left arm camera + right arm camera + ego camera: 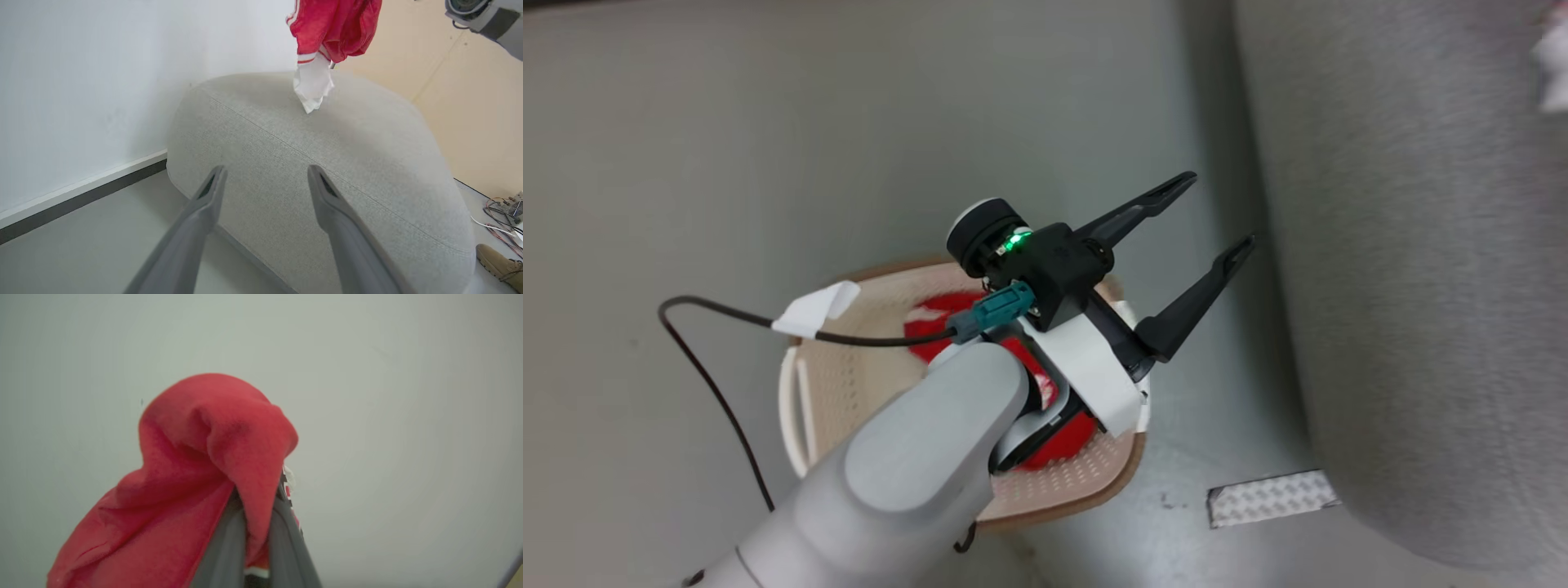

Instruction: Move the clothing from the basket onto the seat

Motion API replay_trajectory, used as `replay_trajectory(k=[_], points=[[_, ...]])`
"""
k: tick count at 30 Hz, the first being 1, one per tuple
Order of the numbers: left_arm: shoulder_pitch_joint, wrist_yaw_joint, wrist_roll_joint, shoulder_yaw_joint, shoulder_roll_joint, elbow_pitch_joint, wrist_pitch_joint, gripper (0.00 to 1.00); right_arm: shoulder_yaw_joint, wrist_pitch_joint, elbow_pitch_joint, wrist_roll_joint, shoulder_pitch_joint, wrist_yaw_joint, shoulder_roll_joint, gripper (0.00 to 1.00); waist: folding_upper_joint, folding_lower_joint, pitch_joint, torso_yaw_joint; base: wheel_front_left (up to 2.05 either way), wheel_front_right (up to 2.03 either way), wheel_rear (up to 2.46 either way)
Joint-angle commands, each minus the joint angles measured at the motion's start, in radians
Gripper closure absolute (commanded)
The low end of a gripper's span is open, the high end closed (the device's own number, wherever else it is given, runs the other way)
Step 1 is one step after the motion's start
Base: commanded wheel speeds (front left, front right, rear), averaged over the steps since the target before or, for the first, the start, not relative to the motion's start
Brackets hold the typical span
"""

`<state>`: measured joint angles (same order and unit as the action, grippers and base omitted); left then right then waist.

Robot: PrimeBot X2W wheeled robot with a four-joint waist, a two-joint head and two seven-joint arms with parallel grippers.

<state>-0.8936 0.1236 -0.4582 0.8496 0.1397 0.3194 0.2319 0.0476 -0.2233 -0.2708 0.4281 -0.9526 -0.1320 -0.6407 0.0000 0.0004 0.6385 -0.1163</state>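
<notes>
Red, soft, crumpled jersey (196, 457) pinched tight between the closed fingers of the right gripper (255, 498), draped over their tips. From the left wrist, hanging with white-striped trim over the far part of the light-grey, woven, round-edged sofa cushion (327, 163) with a stitched seam. Left gripper (1217, 211) wide open, empty, above the right side of the cream, hole-dotted, brown-rimmed basket (796, 392); more red cloth (1058, 445) inside, partly hidden by the pale forearm (915, 457). Nearby: black cable (711, 384), ribbed metal plate (1270, 496), tan boot (498, 261).

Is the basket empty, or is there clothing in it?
Not empty. The head view shows red clothing lying inside the basket, partly hidden.
</notes>
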Motion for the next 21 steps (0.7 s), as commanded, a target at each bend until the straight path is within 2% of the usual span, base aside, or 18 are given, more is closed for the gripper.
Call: replay_trajectory(k=[1,4,8,16,21], points=[[-0.002,-0.001,0.006,-0.001,0.002,0.001,0.012,0.0,0.015,0.01,-0.033,0.005,-0.053,0.003,-0.021,1.0,0.0,-0.0004,0.059,0.057,0.0,0.0,0.0],[0.012,-0.007,0.01,-0.003,0.009,-0.001,0.017,0.0,0.036,0.036,-0.117,-0.006,-0.152,0.003,-0.067,1.0,0.0,-0.0004,0.084,0.077,0.0,0.0,0.0],[0.019,-0.015,0.014,-0.008,0.016,-0.015,0.021,0.0,0.073,0.06,-0.245,-0.015,-0.24,0.003,-0.077,1.0,0.0,-0.0004,0.111,0.098,0.0,0.0,0.0],[0.044,-0.026,0.016,-0.009,0.003,-0.032,0.029,0.0,0.159,0.045,-0.54,-0.115,-0.215,0.003,0.021,1.0,0.0,-0.0004,0.122,0.123,0.0,0.0,0.0],[0.069,-0.036,0.005,-0.023,0.003,-0.042,0.033,0.0,0.186,0.025,-0.651,-0.166,-0.199,0.002,0.066,1.0,0.0,-0.0004,0.105,0.124,0.0,0.0,0.0]])
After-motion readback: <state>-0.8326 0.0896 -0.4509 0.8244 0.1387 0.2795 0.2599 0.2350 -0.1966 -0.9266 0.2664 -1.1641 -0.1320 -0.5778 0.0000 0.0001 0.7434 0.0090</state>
